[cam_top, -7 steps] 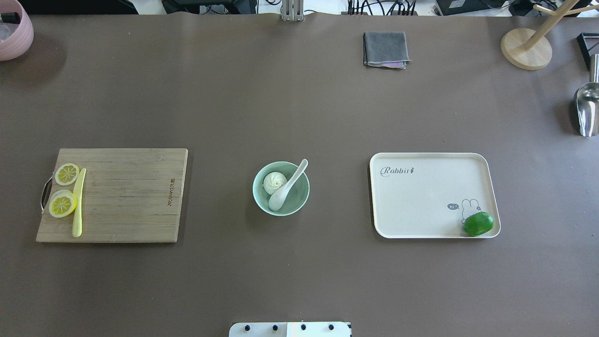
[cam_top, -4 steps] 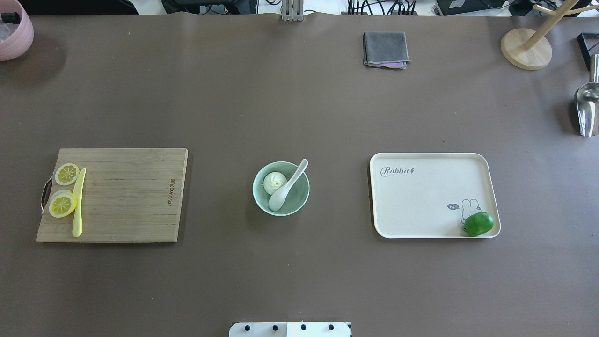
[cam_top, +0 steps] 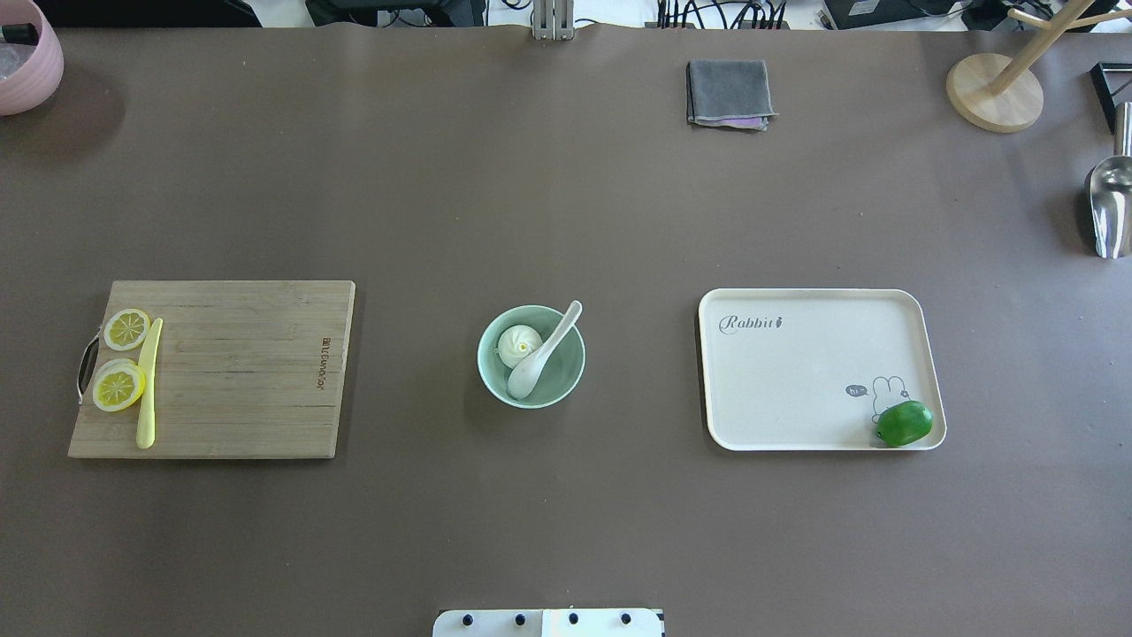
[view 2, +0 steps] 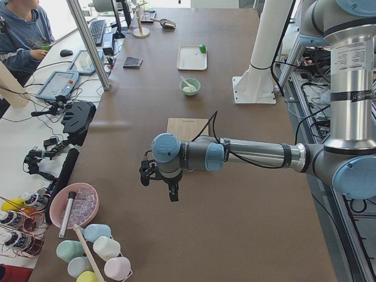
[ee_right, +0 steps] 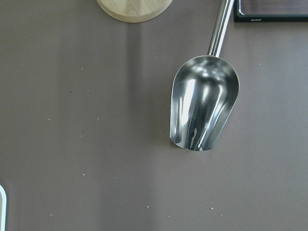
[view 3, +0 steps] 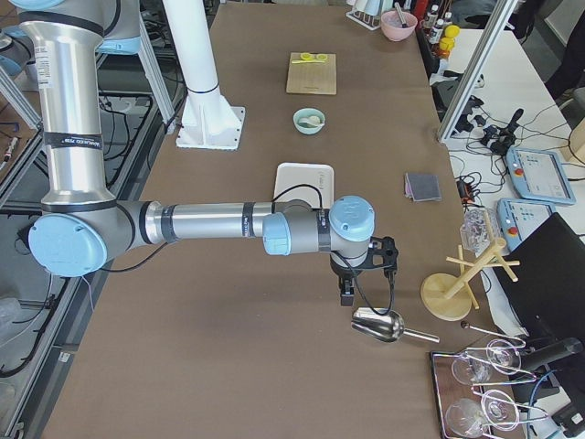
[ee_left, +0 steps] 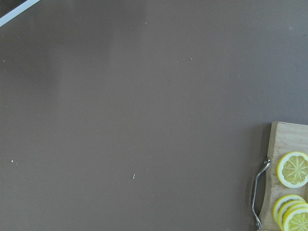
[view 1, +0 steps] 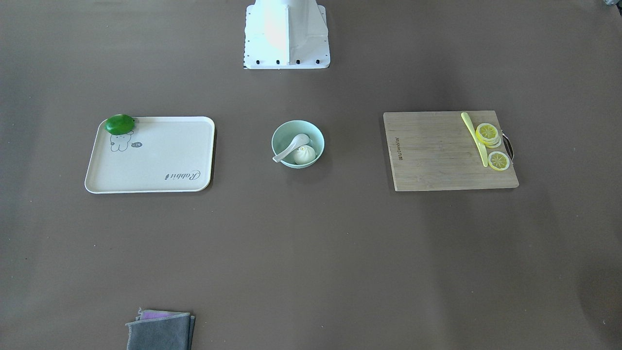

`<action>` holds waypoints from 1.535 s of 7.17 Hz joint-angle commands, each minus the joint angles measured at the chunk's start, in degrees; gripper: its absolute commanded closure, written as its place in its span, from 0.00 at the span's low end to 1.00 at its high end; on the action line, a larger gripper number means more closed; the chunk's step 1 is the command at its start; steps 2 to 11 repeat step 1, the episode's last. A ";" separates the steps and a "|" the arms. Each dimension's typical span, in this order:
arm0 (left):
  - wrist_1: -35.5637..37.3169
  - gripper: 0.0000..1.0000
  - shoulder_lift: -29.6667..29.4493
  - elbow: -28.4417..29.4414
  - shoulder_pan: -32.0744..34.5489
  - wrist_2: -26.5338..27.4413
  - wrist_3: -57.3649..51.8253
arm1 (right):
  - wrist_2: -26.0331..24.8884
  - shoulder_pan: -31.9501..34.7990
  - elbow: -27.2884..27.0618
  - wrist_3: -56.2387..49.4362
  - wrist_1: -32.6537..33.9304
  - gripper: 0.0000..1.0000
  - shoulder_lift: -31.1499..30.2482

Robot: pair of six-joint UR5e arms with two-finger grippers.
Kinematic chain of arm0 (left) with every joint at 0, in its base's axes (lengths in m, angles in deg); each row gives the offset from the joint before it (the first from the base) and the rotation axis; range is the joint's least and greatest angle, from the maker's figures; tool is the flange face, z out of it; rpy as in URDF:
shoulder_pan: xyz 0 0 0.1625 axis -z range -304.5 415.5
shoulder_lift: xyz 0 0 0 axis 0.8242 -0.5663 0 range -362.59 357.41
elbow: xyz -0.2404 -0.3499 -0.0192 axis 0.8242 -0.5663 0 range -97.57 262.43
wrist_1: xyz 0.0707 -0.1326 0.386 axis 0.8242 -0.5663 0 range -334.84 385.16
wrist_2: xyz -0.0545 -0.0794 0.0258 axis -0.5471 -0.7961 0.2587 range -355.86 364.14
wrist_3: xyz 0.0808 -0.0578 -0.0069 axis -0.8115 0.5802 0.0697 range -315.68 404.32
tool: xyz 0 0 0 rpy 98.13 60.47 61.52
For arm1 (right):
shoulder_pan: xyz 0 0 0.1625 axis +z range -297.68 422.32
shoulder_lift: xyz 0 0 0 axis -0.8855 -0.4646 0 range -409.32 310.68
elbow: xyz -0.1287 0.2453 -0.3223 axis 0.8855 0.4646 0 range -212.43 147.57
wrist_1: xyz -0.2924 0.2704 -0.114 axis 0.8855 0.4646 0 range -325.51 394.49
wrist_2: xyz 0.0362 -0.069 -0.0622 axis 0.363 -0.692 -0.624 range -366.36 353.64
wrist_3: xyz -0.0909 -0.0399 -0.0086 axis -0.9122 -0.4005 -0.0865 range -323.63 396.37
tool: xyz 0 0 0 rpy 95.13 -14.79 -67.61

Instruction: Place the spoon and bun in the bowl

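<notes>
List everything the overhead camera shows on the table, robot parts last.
bowl: one, mint green, table centre
bun: one, white, inside the bowl
spoon: one, white, scoop in the bowl, handle over its rim
cutting board: one, wood, robot's left
lemon slices: one single plus a small stack, yellow, board's left edge
knife: one, yellow-green, on the board beside them
tray: one, cream, robot's right
green fruit: one, tray's near right corner
cloth: one, grey, far side
wooden stand: one, far right corner
metal scoop: one, silver, right edge
pink container: one, far left corner
robot base: white, near edge
left gripper: black, over bare table beyond the board; state unclear
right gripper: black, over the scoop; state unclear
</notes>
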 commanded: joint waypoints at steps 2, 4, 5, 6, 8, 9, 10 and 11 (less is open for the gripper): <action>-0.04 0.02 0.21 0.14 -0.06 -0.06 0.10 | -0.08 -0.88 0.07 0.18 0.00 0.00 0.59; -0.04 0.02 0.21 0.14 -0.06 -0.06 0.10 | -0.08 -0.88 0.07 0.18 0.00 0.00 0.59; -0.04 0.02 0.21 0.14 -0.06 -0.06 0.10 | -0.08 -0.88 0.07 0.18 0.00 0.00 0.59; -0.04 0.02 0.21 0.14 -0.06 -0.06 0.10 | -0.08 -0.88 0.07 0.18 0.00 0.00 0.59; -0.04 0.02 0.21 0.14 -0.06 -0.06 0.10 | -0.08 -0.88 0.07 0.18 0.00 0.00 0.59; -0.04 0.02 0.21 0.14 -0.06 -0.06 0.10 | -0.08 -0.88 0.07 0.18 0.00 0.00 0.59; -0.04 0.02 0.21 0.14 -0.06 -0.06 0.10 | -0.08 -0.88 0.07 0.18 0.00 0.00 0.59; -0.04 0.02 0.21 0.14 -0.06 -0.06 0.10 | -0.08 -0.88 0.07 0.18 0.00 0.00 0.59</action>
